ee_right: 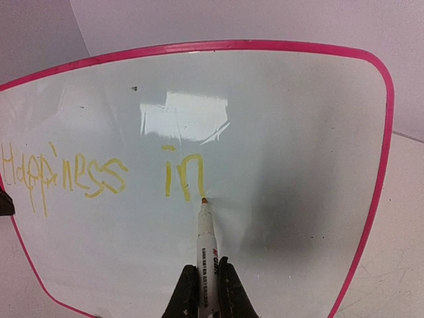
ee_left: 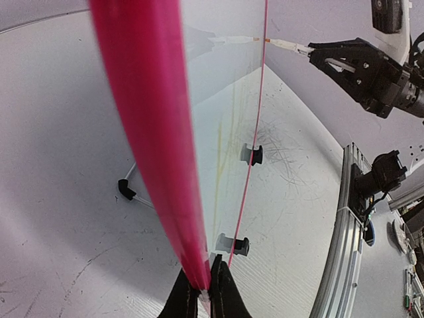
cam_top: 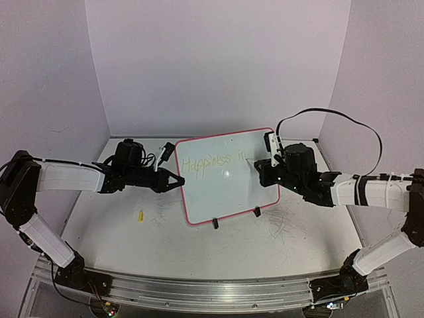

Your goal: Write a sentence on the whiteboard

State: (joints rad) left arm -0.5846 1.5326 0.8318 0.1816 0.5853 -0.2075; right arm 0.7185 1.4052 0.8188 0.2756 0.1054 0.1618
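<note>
Mid-table, between the two arms: the whiteboard (cam_top: 232, 192), white face, red-pink rim, rounded corners. It sits skewed, right corner further back than the left. Its near edge rests on two black clip feet (cam_top: 214, 224), which stand on the scratched tabletop (cam_top: 119, 232), and the face leans back from them.

The sentence (cam_top: 211, 163) runs across the upper half of the board in yellow-green marker. From the right wrist view it reads "Happiness in" on one line (ee_right: 109, 179), with "Happiness" toward the left edge and "in" near the middle. A patch of glare sits just above "in".

Left gripper (cam_top: 177, 179): at the board's left edge, jaws pinched tight on the pink rim. The left wrist view shows both fingers (ee_left: 222, 295) closed against the rim, with the board seen edge-on (ee_left: 149, 132).

Right gripper (cam_top: 260, 169): at the right side of the board, jaws clamped around a white marker (ee_right: 205, 245). The marker points away from the wrist toward the board face. Its tip touches the surface just below and right of the "n" in "in".

Also noted: a small yellow piece (cam_top: 141, 216) lies on the tabletop, near-left of the board and apart from it. A black cable (cam_top: 344, 119) loops above the right arm.
</note>
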